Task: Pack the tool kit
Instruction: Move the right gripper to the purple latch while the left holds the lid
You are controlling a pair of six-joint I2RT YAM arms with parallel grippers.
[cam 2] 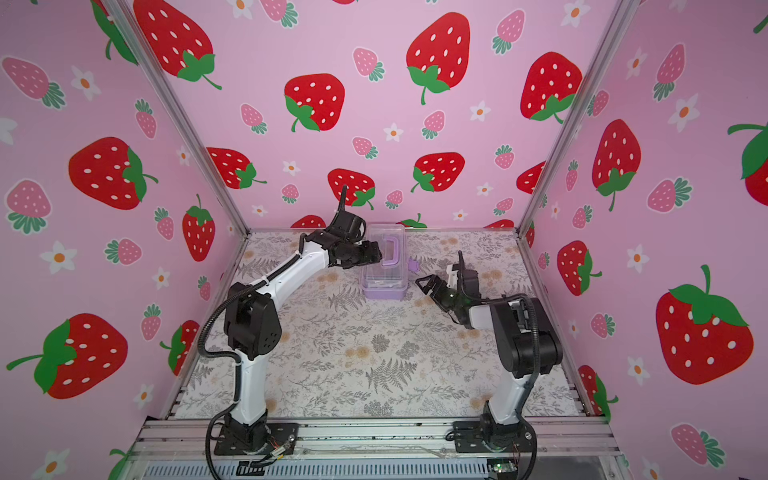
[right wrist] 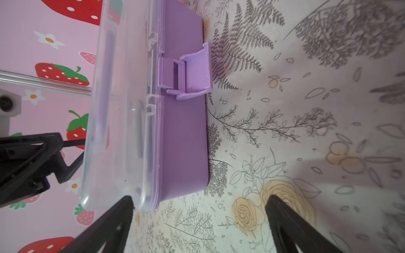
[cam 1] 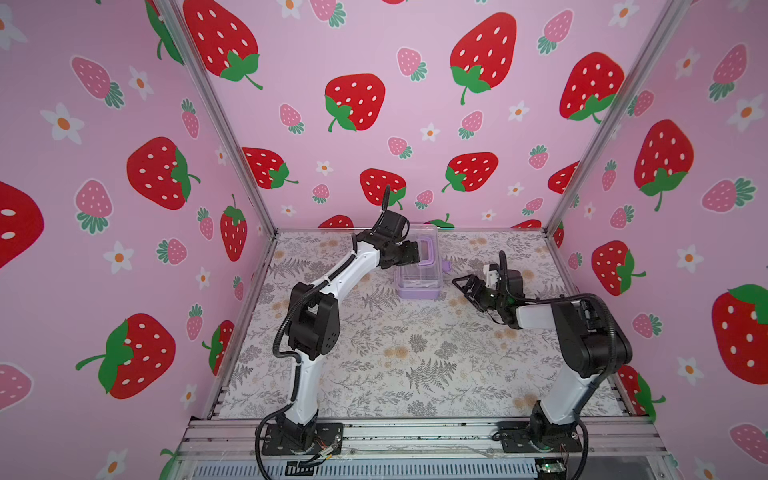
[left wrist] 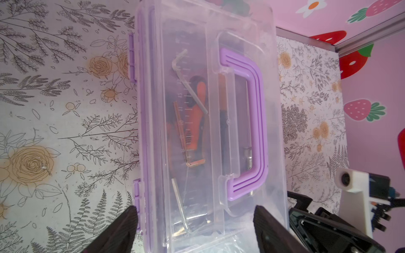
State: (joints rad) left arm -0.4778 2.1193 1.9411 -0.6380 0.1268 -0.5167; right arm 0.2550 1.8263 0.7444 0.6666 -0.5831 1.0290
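Note:
The tool kit box [cam 1: 419,286] [cam 2: 384,289] stands at the back middle of the floral mat, lilac base under a clear lid that lies down on it. Through the lid [left wrist: 197,131] I see orange-handled pliers [left wrist: 200,98] and silver hex keys [left wrist: 190,87] beside the purple handle [left wrist: 252,122]. The lilac latch [right wrist: 195,72] sticks out from the side, flipped away from the lid. My left gripper [cam 1: 411,253] [left wrist: 196,227] hovers over the lid, open wide. My right gripper [cam 1: 463,284] [right wrist: 199,219] is open to the right of the box, with mostly mat between its fingers.
The floral mat [cam 1: 395,357] is walled by strawberry-print panels on the left, back [cam 1: 415,124] and right. Aluminium rails [cam 1: 415,432] carrying both arm bases run along the front edge. The left gripper is over the box's lid, the right one near the box's right side.

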